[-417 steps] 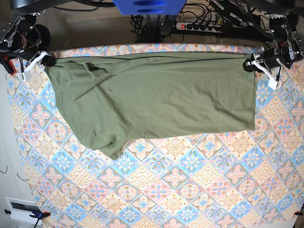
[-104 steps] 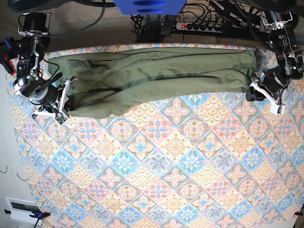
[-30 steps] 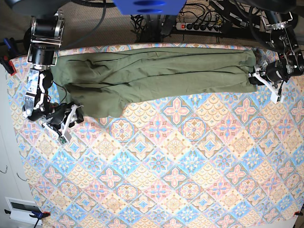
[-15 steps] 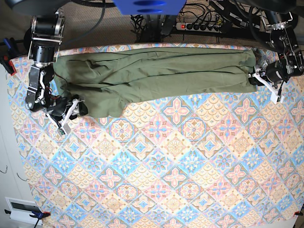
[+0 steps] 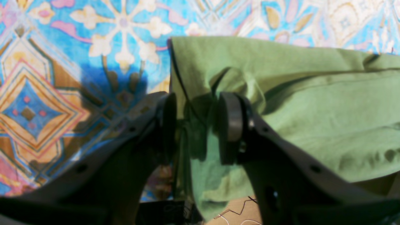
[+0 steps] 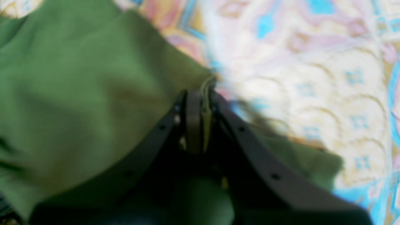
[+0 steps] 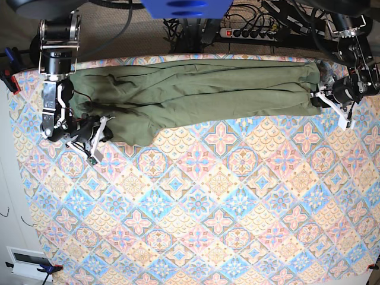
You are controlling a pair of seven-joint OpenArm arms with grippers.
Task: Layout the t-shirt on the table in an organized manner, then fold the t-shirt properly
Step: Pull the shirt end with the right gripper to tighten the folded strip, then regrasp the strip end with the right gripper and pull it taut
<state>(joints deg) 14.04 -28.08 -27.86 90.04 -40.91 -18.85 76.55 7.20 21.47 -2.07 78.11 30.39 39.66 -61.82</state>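
- The olive t-shirt [image 7: 196, 95] lies as a long, rumpled band across the far side of the patterned table [image 7: 219, 225].
- The right gripper [image 6: 200, 93], at the band's near corner on the base view's left, has its jaws pinched tight on a thin fold of the fabric edge.
- The left gripper [image 5: 197, 125], at the opposite end, has let go, its partly parted jaws loosely around the t-shirt's edge.

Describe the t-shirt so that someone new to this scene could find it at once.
Look at the table with its pastel diamond-tile cloth, then along its far edge. The t-shirt lies there as a long rumpled band, the only plain olive-green thing on the patterned cloth.
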